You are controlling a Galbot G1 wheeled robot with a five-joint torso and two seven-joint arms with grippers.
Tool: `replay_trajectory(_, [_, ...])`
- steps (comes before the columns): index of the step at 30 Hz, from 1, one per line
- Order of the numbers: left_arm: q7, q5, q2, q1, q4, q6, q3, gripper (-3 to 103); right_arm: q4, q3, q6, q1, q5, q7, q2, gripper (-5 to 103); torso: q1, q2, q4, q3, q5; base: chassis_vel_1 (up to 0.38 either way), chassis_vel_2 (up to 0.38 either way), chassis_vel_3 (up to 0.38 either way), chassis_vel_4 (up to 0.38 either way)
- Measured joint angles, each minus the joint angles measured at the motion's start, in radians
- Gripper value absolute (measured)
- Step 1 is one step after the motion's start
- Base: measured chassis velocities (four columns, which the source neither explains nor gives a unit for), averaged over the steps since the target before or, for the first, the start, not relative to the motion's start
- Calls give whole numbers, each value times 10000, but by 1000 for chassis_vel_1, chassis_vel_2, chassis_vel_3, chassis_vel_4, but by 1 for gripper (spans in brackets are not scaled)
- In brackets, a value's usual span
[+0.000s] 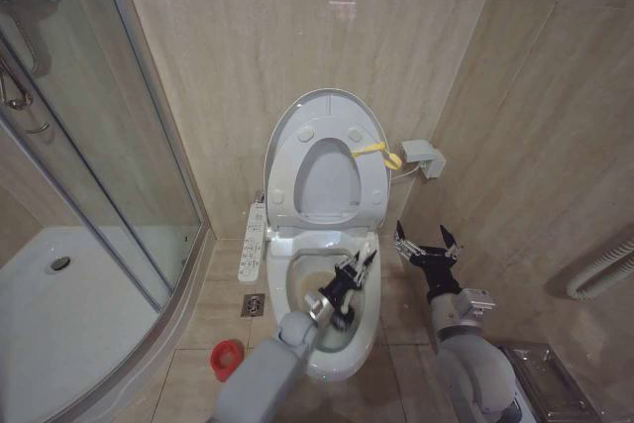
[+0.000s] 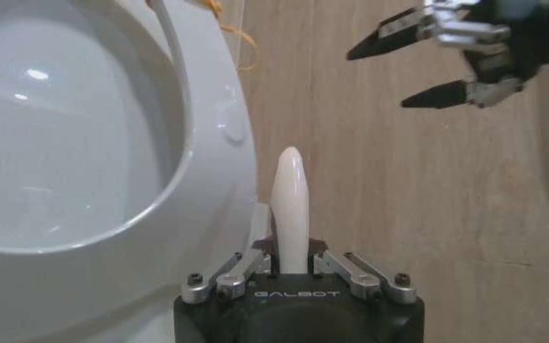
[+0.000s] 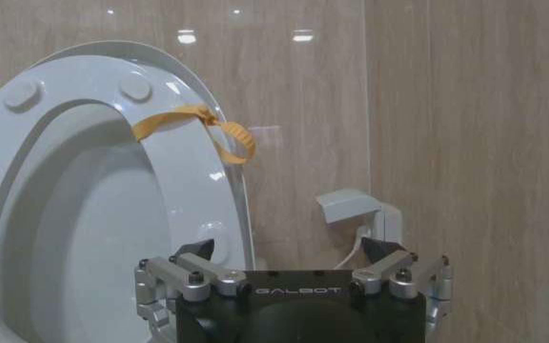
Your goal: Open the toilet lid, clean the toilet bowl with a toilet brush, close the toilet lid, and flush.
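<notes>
With toilet lid (image 1: 325, 111) raised upright against the wall, toilet bowl (image 1: 342, 349) exposed below; left gripper (image 1: 349, 279) over the bowl, fingers clamped on toilet brush (image 2: 290, 207) handle; right gripper (image 1: 427, 243) beside, spread wide, empty.

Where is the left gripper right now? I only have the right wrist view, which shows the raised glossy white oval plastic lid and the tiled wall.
Observer: The left gripper is over the white ceramic oval toilet bowl, reaching down towards its inside.
Operator: Is it holding anything?
Observer: Yes, it is shut on the thin white stick handle of the toilet brush.
Operator: And where does my right gripper sit relative to the bowl?
Observer: The right gripper is beside the bowl on the robot's right, above the floor tiles. It is open and holds nothing.
</notes>
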Motion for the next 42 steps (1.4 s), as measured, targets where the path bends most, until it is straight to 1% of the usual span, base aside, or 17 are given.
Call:
replay_trajectory(3, [77, -35, -129, -70, 328, -57, 1, 19, 0, 0, 0, 0, 0, 0, 0, 100, 0, 0, 1, 0, -1, 0, 0, 0, 0])
replay_trajectory(7, [220, -21, -227, 155, 682, -158, 183, 19, 0, 0, 0, 0, 0, 0, 0, 100, 0, 0, 3, 0, 0, 0, 0, 0, 0])
replay_trajectory(9, [224, -19, -237, 148, 717, -172, 183, 19, 0, 0, 0, 0, 0, 0, 0, 100, 0, 0, 3, -1, 0, 0, 0, 0, 0])
replay_trajectory(16, [139, -181, -186, -453, 544, -33, 39, 19, 0, 0, 0, 0, 0, 0, 0, 100, 0, 0, 0, 0, 0, 0, 0, 0, 0])
replay_trajectory(19, [152, -171, -187, -440, 660, -46, 45, 19, 0, 0, 0, 0, 0, 0, 0, 100, 0, 0, 0, -1, -1, 0, 0, 0, 0])
replay_trajectory(24, [285, 24, -149, -89, 1082, -203, 164, 19, 0, 0, 0, 0, 0, 0, 0, 100, -1, 0, 4, -1, 0, 0, 0, 0, 0])
replay_trajectory(31, [255, -66, -160, -380, 887, -131, 145, 19, 0, 0, 0, 0, 0, 0, 0, 100, 0, 0, 0, 0, -1, 0, 0, 0, 0])
replay_trajectory(34, [178, -159, -293, -539, 751, -67, 119, 19, 0, 0, 0, 0, 0, 0, 0, 100, 0, 0, 0, -1, 0, 0, 0, 0, 0])
replay_trajectory(38, [221, -39, -454, -158, 940, -129, 253, 19, 0, 0, 0, 0, 0, 0, 0, 100, 0, 0, 3, 0, 0, 0, 0, 0, 0])
replay_trajectory(42, [257, 25, -445, -17, 938, -171, 331, 19, 0, 0, 0, 0, 0, 0, 0, 100, -1, 0, 1, -1, -1, 0, 0, 0, 0])
